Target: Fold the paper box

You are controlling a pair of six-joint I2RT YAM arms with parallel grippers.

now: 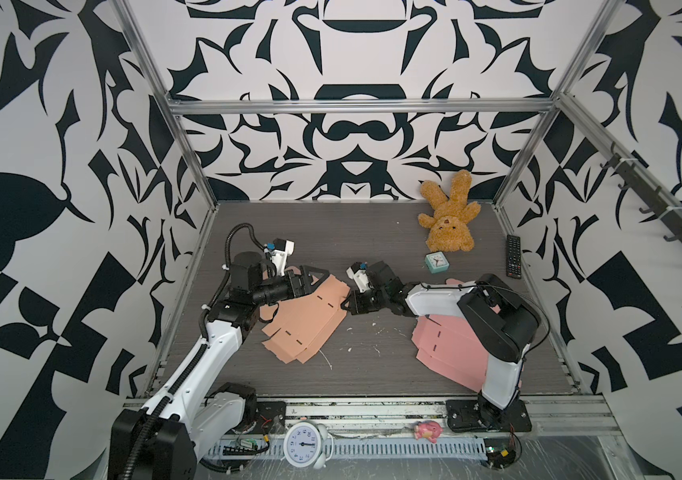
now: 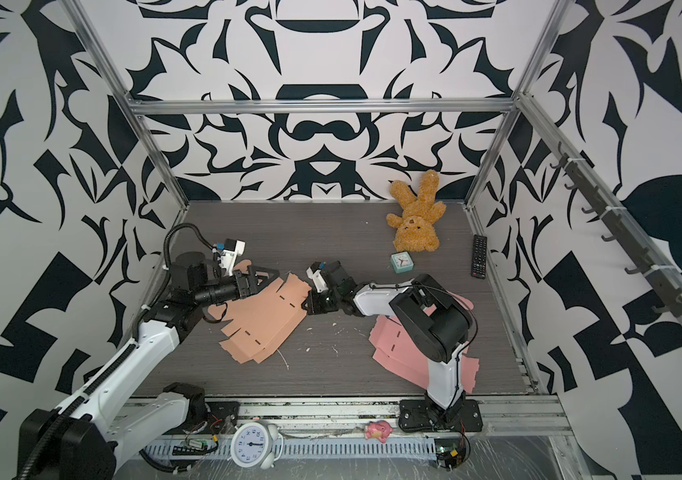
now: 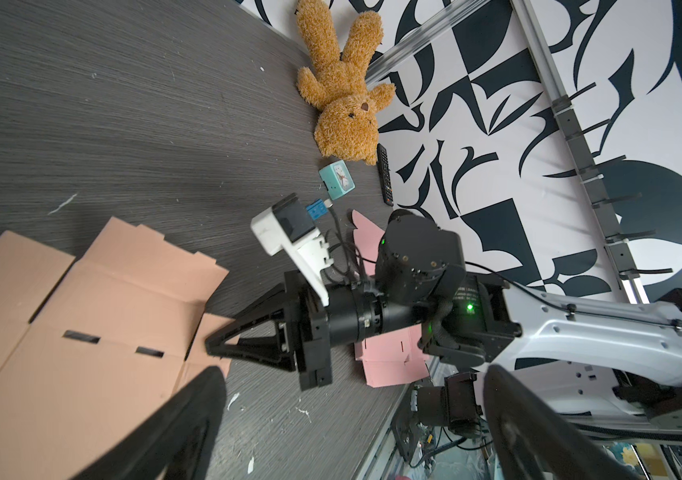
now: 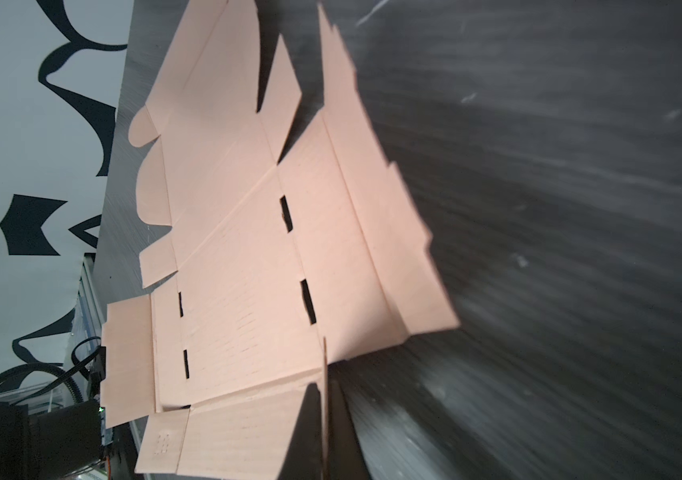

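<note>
Nearest, on the front rail, a white round clock [image 1: 304, 444] stood beside a small pink toy [image 1: 428, 431]. Beyond them on the grey table [image 1: 372, 232], a pink cardboard sheet [image 1: 443, 345] lay flat under the right arm. Left of the middle lay the paper box [image 1: 306, 320], a tan cut-out still unfolded and mostly flat. The right arm's fingers [image 4: 310, 415] were closed tight on a flap at its right edge, and that flap stood up edge-on between them in the right wrist view. The left arm's fingers [image 3: 190, 424] were spread wide over the box's far left part, with nothing between them. Farther back on the right sat a small teal clock [image 1: 435, 262], then a black remote [image 1: 513, 255] near the side wall, and a brown teddy bear [image 1: 449, 224] against the back wall.
</note>
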